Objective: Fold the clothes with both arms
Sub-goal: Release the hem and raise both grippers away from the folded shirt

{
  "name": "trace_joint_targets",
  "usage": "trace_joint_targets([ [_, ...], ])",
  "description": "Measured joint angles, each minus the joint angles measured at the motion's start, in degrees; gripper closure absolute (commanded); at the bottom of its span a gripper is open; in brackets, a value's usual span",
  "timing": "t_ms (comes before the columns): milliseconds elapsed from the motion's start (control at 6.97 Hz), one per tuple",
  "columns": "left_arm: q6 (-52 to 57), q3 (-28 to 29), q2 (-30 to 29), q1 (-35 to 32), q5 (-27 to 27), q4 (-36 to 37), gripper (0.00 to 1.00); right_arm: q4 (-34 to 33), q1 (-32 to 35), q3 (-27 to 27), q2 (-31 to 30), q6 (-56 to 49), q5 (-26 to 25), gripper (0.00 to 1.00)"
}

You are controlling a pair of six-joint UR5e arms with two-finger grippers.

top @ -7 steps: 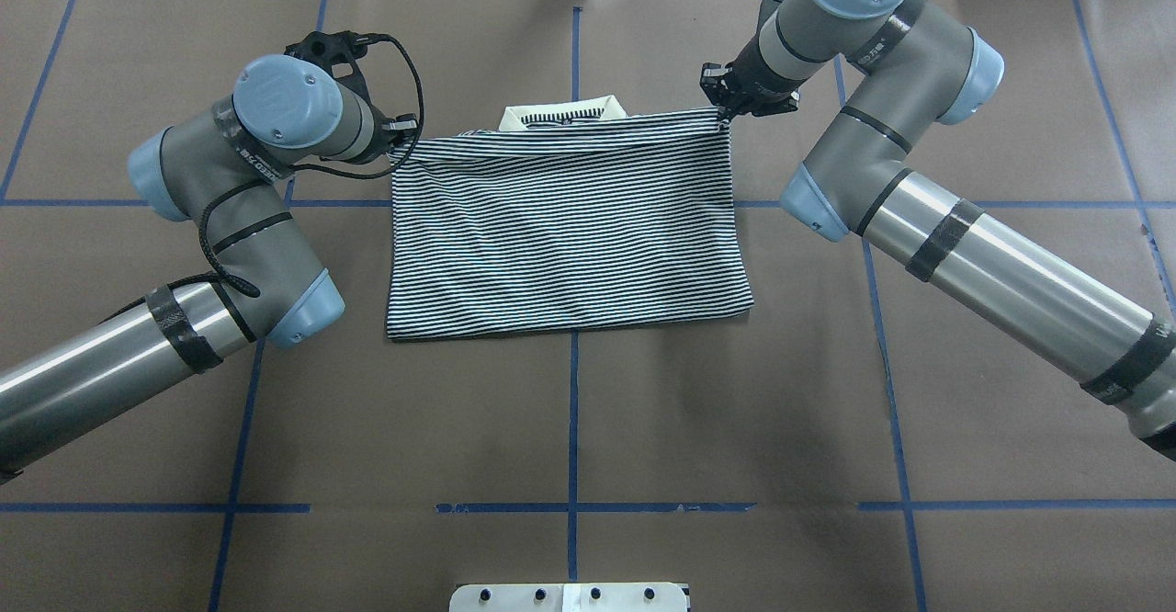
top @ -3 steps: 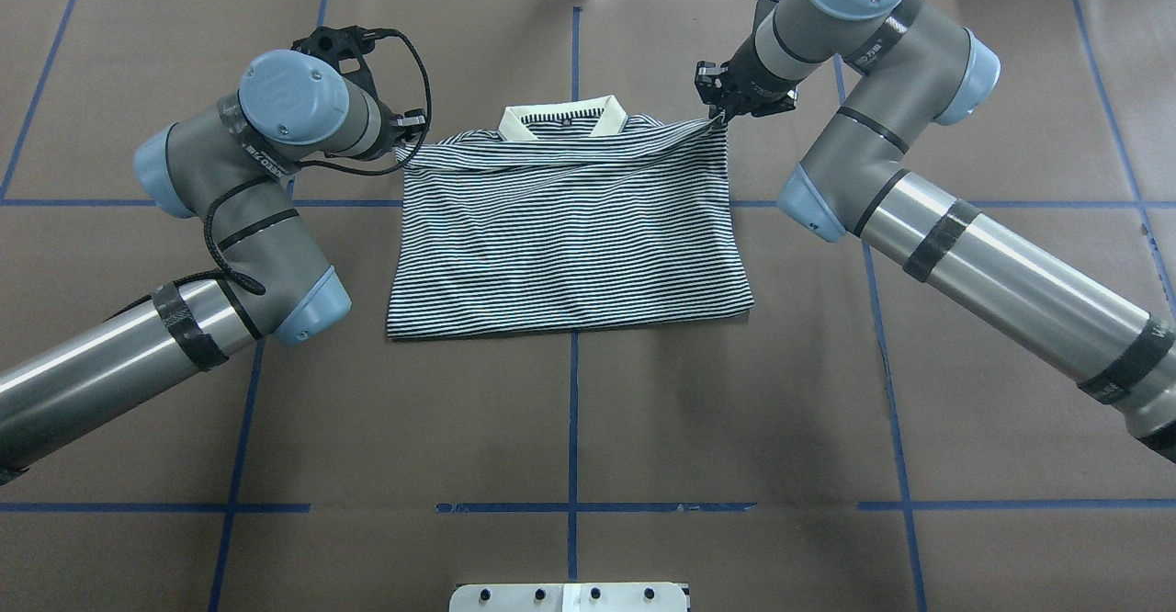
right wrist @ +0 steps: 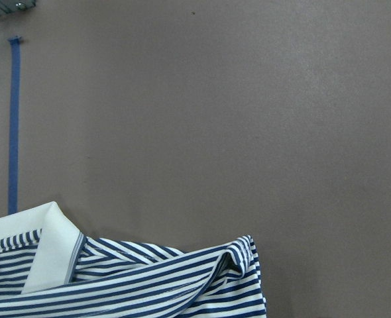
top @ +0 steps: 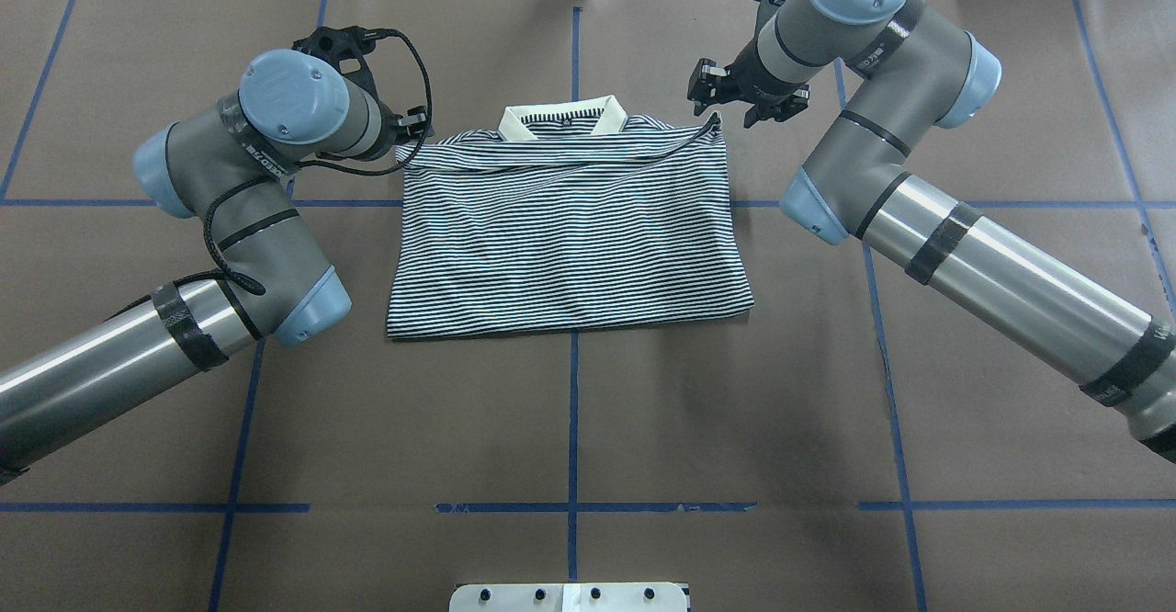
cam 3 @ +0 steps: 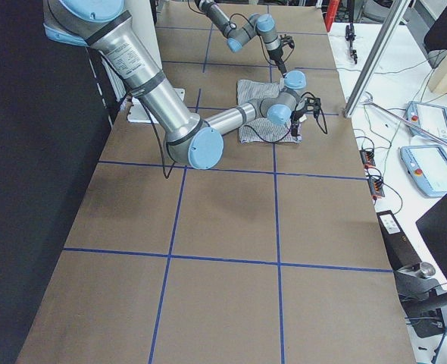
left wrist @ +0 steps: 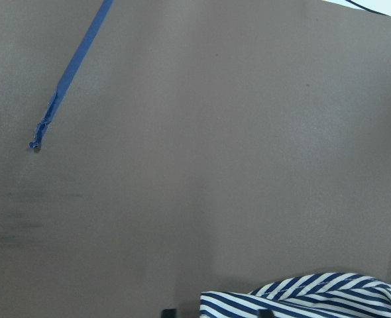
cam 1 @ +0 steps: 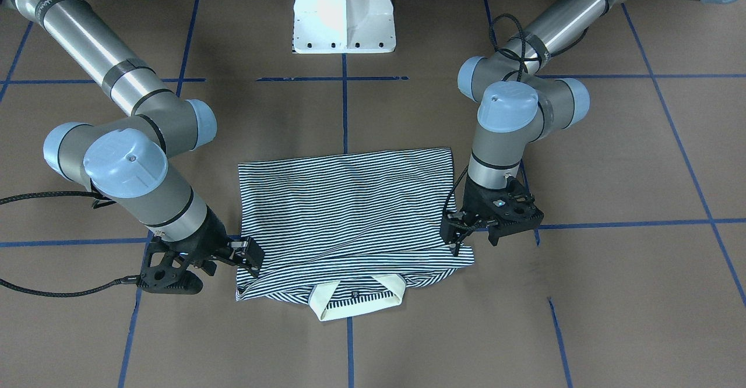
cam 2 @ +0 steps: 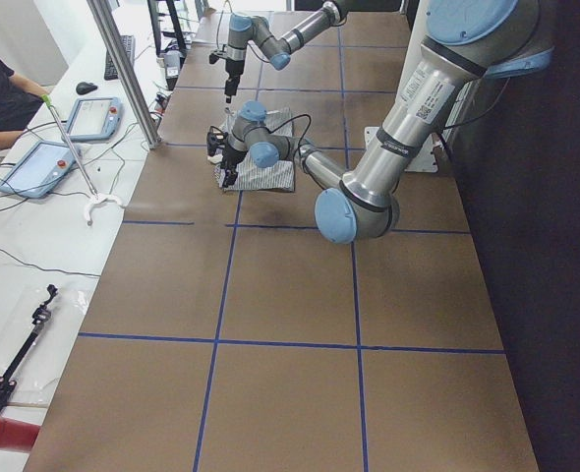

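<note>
Right gripper (top: 738, 105): jaws spread, nothing between them. It hovers just off the 1 o'clock corner of the polo shirt (top: 565, 226) (clock read on the overhead view, 12 pointing away from the robot). That corner lies slack on the cloth, apart from the fingers. The right wrist view shows it curled over, with bare table beyond.

Left gripper (cam 1: 469, 233): at the shirt's 11 o'clock corner, close against the striped edge. From above it is mostly hidden under its own wrist, so I cannot tell whether it is spread or pinching fabric. The left wrist view catches only a strip of stripes at 5 o'clock of its frame.

Shirt: a rough rectangle, flat on the brown table (top: 570, 410), between the two arms. The cream collar (top: 562, 120) sits at 12 o'clock, and a turned-over band of stripes just below it runs corner to corner. The near edge, at 6 o'clock, crosses a blue tape line (top: 571, 428).

White pedestal base (cam 1: 344, 12): at 6 o'clock of the shirt, well apart.
</note>
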Motion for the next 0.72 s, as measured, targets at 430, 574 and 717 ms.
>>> trace_joint_targets([
  [430,-0.10,-6.72,0.57,0.08,-0.14,3.41,0.00,-4.16,-3.24,10.85,-7.78,2.99,2.08,0.00],
  [574,-0.18,-8.91,0.60,0.23,-0.14,5.53,0.00,-7.14,-5.36,15.45,-10.74,4.99,1.59,0.00],
  [717,-0.34,-9.93,0.62,0.37,-0.14,6.54,0.00,-10.51,-7.36,18.98,-12.44,6.22,0.89,0.00],
])
